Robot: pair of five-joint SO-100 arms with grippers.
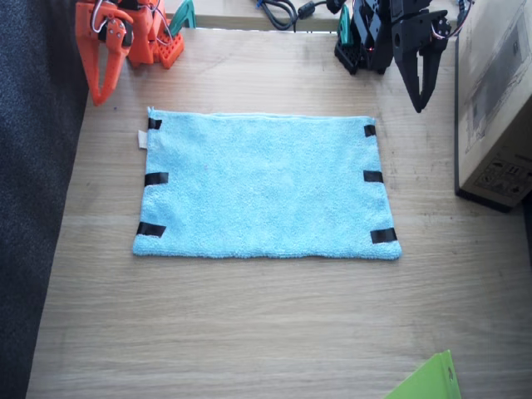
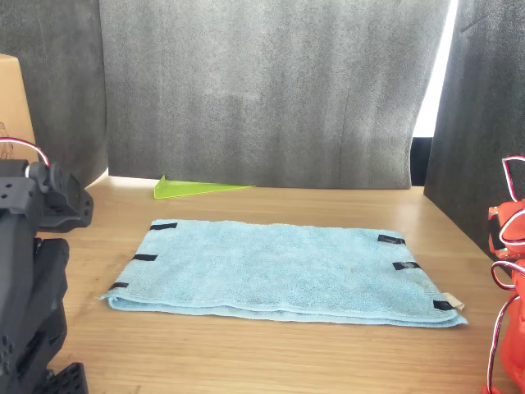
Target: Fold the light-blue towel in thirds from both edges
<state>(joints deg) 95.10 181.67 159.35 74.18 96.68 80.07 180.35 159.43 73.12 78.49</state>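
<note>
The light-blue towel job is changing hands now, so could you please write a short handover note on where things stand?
Left gripper: black, raised near the towel's far corner, looks shut, holds nothing.
Right gripper: orange, raised off the opposite far corner, looks shut, empty.
Light-blue towel: spread flat on the wooden table, both taped short edges lying out, white tag on the right arm's side.
Done: nothing folded.
Left: fold each short edge in, in thirds.

Open table [image 1: 249, 316] rings the towel [image 1: 264, 187] (cardboard box [image 1: 495, 100] crowds one side).
</note>
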